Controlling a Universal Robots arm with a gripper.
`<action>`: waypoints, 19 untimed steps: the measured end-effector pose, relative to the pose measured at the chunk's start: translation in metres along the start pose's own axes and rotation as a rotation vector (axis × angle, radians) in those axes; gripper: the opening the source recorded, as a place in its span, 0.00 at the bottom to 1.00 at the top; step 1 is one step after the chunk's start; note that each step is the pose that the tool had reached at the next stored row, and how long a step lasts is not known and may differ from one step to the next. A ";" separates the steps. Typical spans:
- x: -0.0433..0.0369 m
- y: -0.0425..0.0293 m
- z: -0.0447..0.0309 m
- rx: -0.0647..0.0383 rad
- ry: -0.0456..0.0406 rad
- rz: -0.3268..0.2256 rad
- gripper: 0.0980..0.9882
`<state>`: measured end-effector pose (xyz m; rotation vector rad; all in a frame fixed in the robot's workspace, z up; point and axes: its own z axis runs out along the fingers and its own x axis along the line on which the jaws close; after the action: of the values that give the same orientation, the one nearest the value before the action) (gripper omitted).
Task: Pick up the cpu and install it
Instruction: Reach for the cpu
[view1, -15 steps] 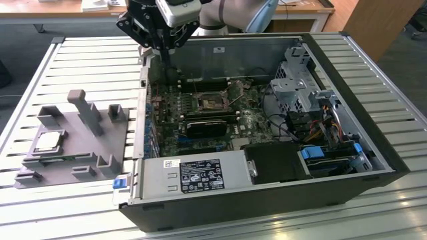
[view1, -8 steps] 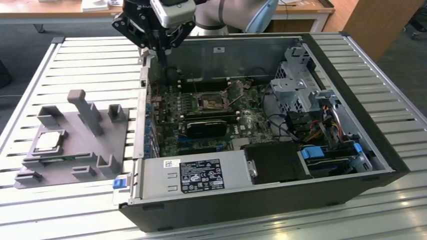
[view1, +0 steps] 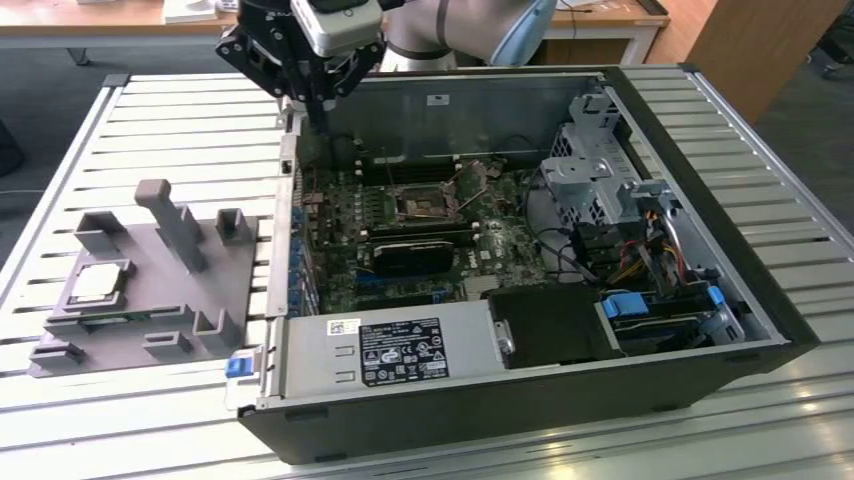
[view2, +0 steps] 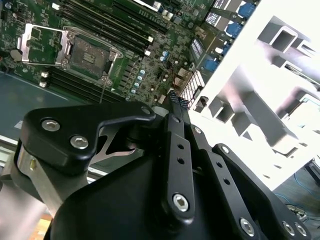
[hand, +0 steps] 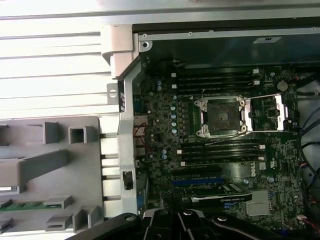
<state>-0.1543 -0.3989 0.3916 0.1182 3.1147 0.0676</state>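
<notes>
Slatted table (view1: 174, 130), cpu (view1: 100, 283) flat, face-up on tray (view1: 160, 300)

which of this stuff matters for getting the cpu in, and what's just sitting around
For the job: cpu on the grey fixture tray; open empty socket on the motherboard; gripper, holding nothing.
Just there: power supply; drive cage; expansion card.

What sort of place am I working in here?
Likely a lab or workshop bench for PC assembly: an open computer case on a slatted metal table, beside a grey fixture tray holding the cpu.
</notes>
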 end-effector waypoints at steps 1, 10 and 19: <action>0.0006 -0.0001 0.0000 0.000 0.0002 0.000 0.01; 0.0057 -0.0005 0.0006 0.000 0.0018 0.000 0.01; 0.0107 -0.0009 0.0011 0.000 0.0031 0.000 0.01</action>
<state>-0.1651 -0.3989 0.3903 0.1183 3.1179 0.0675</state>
